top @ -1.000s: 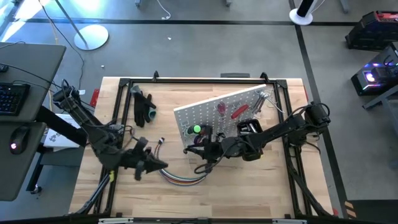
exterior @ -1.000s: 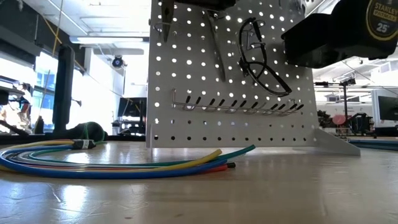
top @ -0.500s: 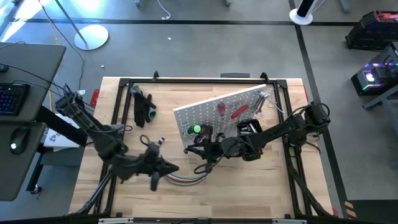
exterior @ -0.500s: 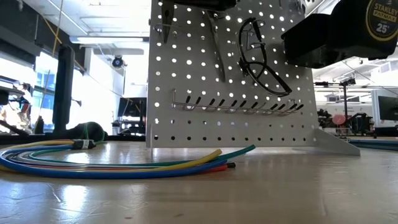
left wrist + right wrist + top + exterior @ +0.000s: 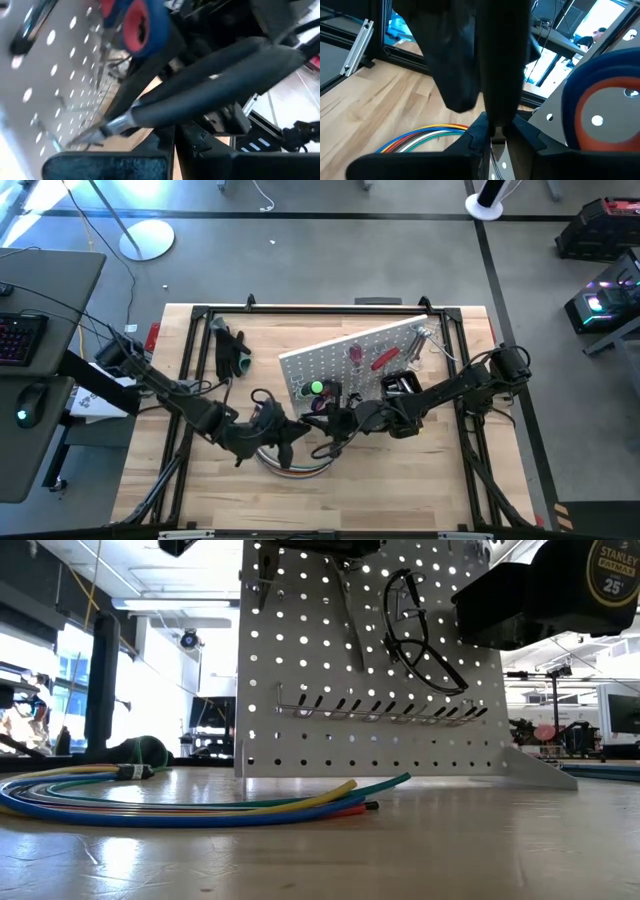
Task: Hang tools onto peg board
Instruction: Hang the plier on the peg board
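The white peg board [image 5: 350, 360] stands tilted at the table's middle, with red and green tools hanging on it. At its near-left corner my right gripper [image 5: 335, 422] is shut on black-handled pliers [image 5: 210, 85]. My left gripper [image 5: 290, 430] is shut and hovers over the coloured cable bundle [image 5: 290, 463], right beside the pliers' handles. In the left wrist view the handles cross just above its fingertips [image 5: 167, 150]. A blue-and-red round tool [image 5: 600, 110] sits on the board close by. My right gripper pinches the pliers between its two fingers at the metal part by the head [image 5: 493, 146]. The black handles [image 5: 495, 65] stick out beyond the fingertips. The pliers are lifted clear of the table. Whether my left gripper touches the handles, I cannot tell.
A black bin [image 5: 400, 385] is fixed to the board, and a black tape measure [image 5: 612, 570] shows high up in the low view. Black gloves [image 5: 232, 352] lie at the far left. A black frame [image 5: 200, 315] edges the table. Bare wood lies along the near edge.
My left gripper has swung from the near-left part of the table toward the right, over the cable bundle, up to my right gripper and the pliers, rolling as it went. It has stayed shut.
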You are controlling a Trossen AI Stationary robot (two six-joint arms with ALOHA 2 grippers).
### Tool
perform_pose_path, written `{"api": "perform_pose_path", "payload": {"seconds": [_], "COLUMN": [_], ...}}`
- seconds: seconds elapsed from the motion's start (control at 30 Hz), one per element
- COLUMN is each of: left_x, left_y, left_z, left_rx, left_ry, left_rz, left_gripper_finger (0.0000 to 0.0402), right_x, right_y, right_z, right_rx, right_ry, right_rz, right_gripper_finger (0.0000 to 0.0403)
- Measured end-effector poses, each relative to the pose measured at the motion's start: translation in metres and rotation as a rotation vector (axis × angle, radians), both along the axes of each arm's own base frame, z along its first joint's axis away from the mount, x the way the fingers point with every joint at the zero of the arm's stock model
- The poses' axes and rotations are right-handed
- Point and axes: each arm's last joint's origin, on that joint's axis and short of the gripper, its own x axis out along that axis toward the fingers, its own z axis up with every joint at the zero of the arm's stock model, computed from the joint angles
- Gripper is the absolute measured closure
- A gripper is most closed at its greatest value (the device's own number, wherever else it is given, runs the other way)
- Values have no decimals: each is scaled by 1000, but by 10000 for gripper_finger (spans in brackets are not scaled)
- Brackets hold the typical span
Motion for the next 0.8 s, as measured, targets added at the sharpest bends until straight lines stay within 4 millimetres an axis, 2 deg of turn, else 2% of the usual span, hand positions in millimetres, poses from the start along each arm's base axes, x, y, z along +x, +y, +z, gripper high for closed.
{"api": "perform_pose_path", "payload": {"seconds": [0.2, 0.53, 0.8], "left_x": [1, 5, 6], "left_y": [4, 14, 22], "left_z": [-2, -4, -6], "left_rx": [31, 32, 48], "left_ry": [42, 52, 67], "left_rz": [-39, 39, 87], "left_gripper_finger": [402, 401, 402], "right_x": [0, 0, -2], "right_y": [0, 0, -2], "right_z": [0, -2, 2], "right_rx": [2, 2, -5], "right_ry": [1, 10, 1], "right_rz": [7, 1, -29], "right_gripper_finger": [353, 298, 295]}}
